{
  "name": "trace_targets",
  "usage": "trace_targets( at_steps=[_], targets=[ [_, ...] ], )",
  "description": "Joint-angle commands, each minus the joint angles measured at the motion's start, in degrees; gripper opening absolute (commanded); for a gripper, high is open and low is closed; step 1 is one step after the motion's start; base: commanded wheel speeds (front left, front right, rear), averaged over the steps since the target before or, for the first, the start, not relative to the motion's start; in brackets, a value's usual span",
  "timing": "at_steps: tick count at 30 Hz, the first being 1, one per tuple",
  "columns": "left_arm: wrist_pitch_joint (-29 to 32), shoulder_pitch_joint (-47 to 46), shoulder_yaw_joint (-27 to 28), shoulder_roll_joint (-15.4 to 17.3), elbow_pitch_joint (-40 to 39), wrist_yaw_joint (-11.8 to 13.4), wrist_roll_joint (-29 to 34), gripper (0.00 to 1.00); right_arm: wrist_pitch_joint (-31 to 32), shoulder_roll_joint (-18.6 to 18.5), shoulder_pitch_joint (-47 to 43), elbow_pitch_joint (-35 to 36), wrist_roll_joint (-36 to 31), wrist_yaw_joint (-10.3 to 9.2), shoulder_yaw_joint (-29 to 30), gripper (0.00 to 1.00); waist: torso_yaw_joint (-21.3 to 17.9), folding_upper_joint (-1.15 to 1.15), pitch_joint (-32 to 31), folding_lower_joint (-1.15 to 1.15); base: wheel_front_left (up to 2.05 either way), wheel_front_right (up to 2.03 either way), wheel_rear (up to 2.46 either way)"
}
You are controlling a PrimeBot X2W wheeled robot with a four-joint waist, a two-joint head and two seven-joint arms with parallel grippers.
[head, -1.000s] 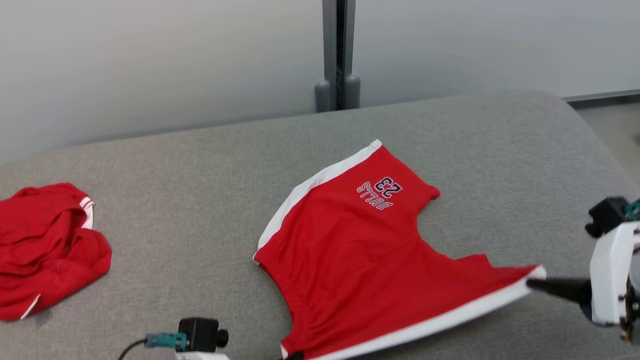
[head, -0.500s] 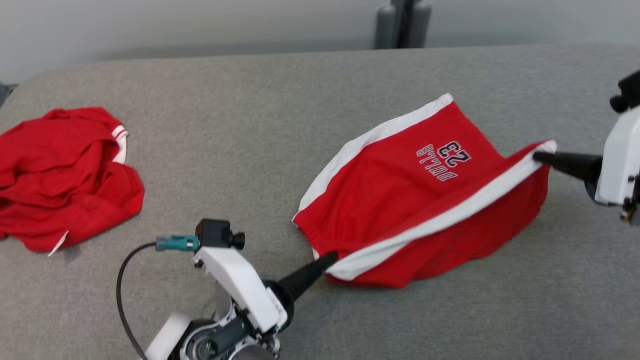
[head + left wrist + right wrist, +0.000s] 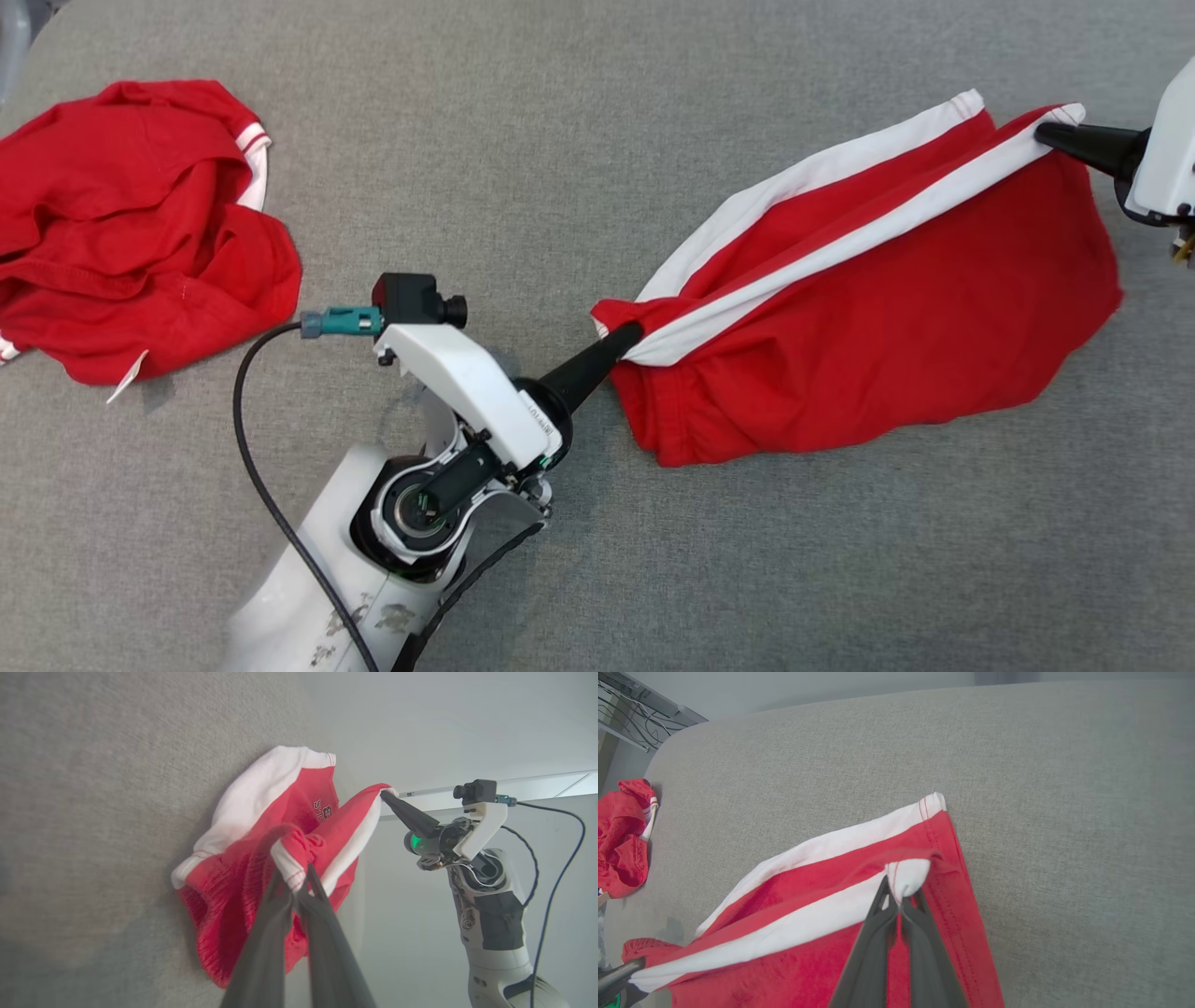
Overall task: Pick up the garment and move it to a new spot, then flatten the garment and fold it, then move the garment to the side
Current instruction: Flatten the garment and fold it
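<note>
1. The left jaws are clenched on the waistband end of the red shorts point(image 3: 868, 355). The right jaws are clenched on the hem corner of the same white stripe point(image 3: 840, 247).
2. The shorts are on the right part of the grey padded surface point(image 3: 560, 140). The held edge is stretched between both arms and the rest sags down onto the surface.
3. We judge the cloth light, soft and limp. Corners and seams are therefore the good places to hold.
4. The shorts are bright red, with two white side stripes, a gathered waistband and a small print point(image 3: 323, 810) inside the fold.

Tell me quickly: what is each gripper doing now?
Left gripper: closed, holding the red shorts at the waistband end.
Right gripper: closed, holding the same shorts at the hem corner.
</note>
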State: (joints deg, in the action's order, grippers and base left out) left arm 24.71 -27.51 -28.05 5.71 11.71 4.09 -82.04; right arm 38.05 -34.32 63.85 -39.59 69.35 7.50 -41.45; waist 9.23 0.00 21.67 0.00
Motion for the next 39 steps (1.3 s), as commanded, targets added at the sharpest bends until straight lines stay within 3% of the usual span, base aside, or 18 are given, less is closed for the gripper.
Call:
trace_targets(
  at_steps=[1, 13, 26, 27, 28, 29, 30, 31, 34, 36, 39],
  targets=[
    [-0.5, -1.6, 0.1, -0.4, 0.9, -0.7, 0.3, 0.0, -0.1, 0.5, 1.0, -1.4, -0.6, -0.02, 0.5, 0.0, 0.8, 0.0, 1.3, 0.0, 0.0, 0.0, 0.0],
    [-3.4, -6.9, -1.0, -2.2, 7.1, -3.1, -0.5, 0.0, -0.2, 4.0, 5.3, -7.5, -3.9, -0.02, 2.5, 0.0, 2.5, 0.0, 5.3, 0.0, 0.0, 0.0, 0.0],
    [-4.7, -8.8, -2.2, -2.5, 9.6, -4.4, -2.4, 0.0, -3.2, 4.9, 4.7, -10.4, -4.6, -0.02, 4.8, 0.0, 3.6, 0.0, 6.1, 0.0, 0.0, 0.0, 0.0],
    [-4.8, -9.0, -2.2, -2.5, 9.6, -4.3, -2.6, 0.0, -4.1, 4.8, 4.8, -10.8, -5.0, -0.02, 5.0, 0.3, 3.6, 0.0, 6.1, 0.0, 0.0, 0.0, 0.0],
    [-5.0, -9.1, -2.2, -2.5, 9.6, -4.4, -2.7, 0.0, -5.1, 4.8, 5.0, -11.3, -5.3, -0.02, 5.3, 1.0, 3.6, 0.0, 6.1, 0.0, 0.0, 0.0, 0.0],
    [-5.1, -9.3, -2.2, -2.5, 9.5, -4.4, -2.7, 0.32, -6.2, 5.1, 5.3, -12.0, -5.5, -0.02, 5.7, 1.0, 3.6, 0.0, 6.1, 0.0, 0.0, 0.0, 0.0],
    [-5.4, -9.4, -2.2, -2.6, 9.5, -4.2, -2.8, 0.85, -6.8, 5.7, 5.5, -12.5, -5.6, -0.02, 6.0, 1.0, 3.5, 0.0, 6.1, 0.0, 0.0, 0.0, 0.0],
    [-5.5, -9.5, -2.2, -2.6, 9.5, -4.0, -2.9, 1.0, -7.5, 6.1, 5.8, -12.7, -5.7, -0.01, 6.2, 1.0, 3.5, 0.0, 6.1, 0.0, 0.0, 0.0, 0.0],
    [-5.9, -9.7, -2.2, -2.6, 9.6, -3.6, -2.9, 1.0, -8.9, 6.3, 6.3, -13.3, -6.1, -0.01, 6.7, 1.0, 3.4, 0.0, 6.1, 0.0, 0.0, 0.0, 0.0],
    [-15.0, -12.3, -1.4, -2.4, 12.6, -1.8, 1.4, 1.0, -19.7, 8.1, 5.5, -15.3, -9.6, -0.01, 6.4, 1.0, 2.6, 0.0, 4.5, 0.0, 0.0, 0.0, 0.0],
    [-19.9, -12.5, -3.2, -1.7, 12.6, -2.6, 6.7, 1.0, -23.8, 8.1, 4.1, -13.4, -9.1, -0.01, 6.7, 1.0, 1.9, 0.0, 3.0, 0.0, 0.0, 0.0, 0.0]
  ],
)
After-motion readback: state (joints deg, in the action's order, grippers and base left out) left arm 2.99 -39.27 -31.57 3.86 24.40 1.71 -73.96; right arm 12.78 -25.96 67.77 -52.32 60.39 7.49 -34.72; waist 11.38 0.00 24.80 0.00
